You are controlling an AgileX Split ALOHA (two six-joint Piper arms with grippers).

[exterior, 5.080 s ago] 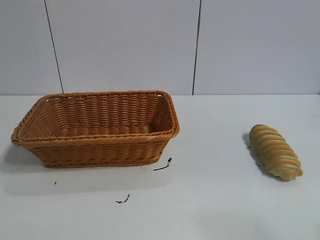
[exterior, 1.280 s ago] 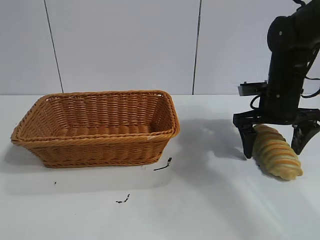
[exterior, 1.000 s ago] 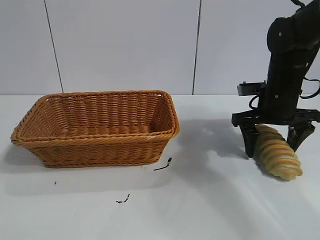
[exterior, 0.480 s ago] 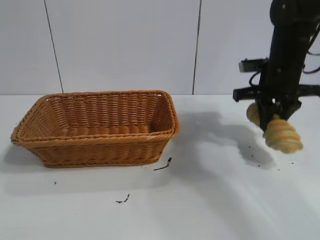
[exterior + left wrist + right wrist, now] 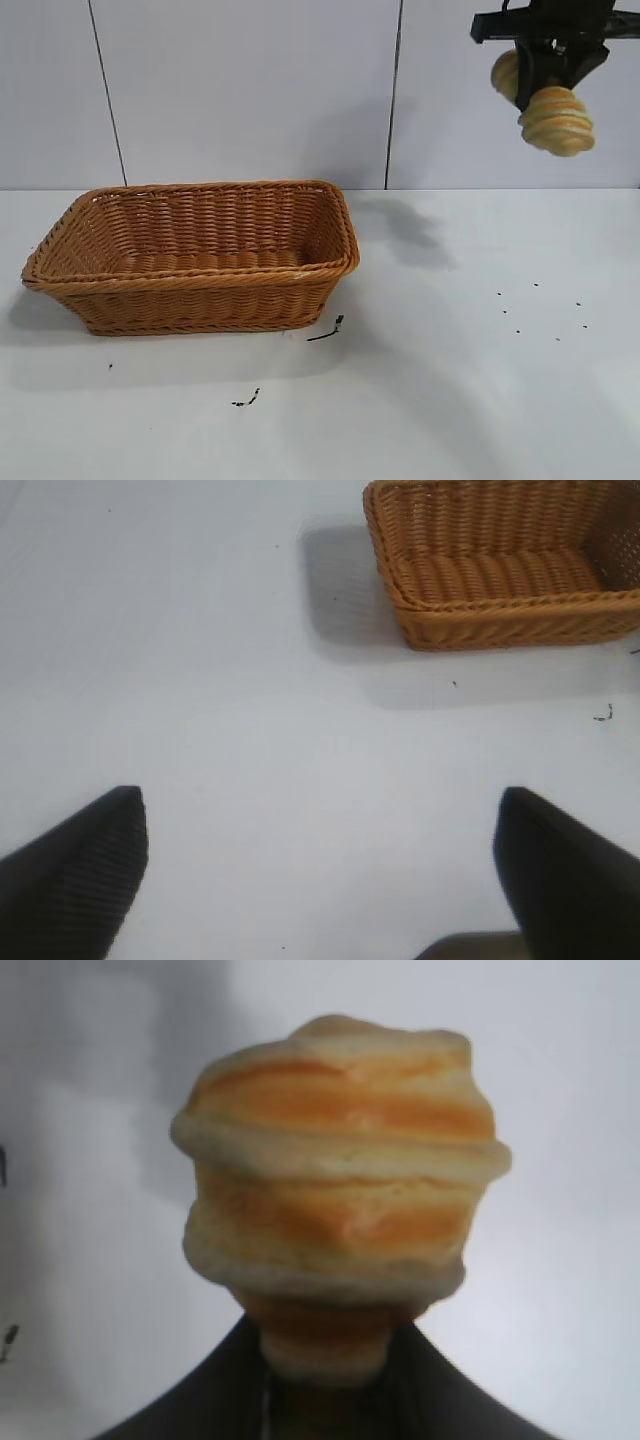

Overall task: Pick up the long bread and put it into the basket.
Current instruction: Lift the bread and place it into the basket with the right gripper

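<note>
Now we carry the bread (image 5: 556, 117), right jaws (image 5: 545, 70) clamped on it, high at two o'clock; next, swing toward the basket (image 5: 200, 288) at nine.

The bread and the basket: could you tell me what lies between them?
Nothing stands between them. In the exterior view the right gripper holds the bread high in the air, right of the basket; only bare table with a shadow lies below.

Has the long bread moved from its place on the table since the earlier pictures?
Yes. The long bread has gone straight up, held in the right gripper. It now hangs high before the wall, far right of the basket, which has not moved.
</note>
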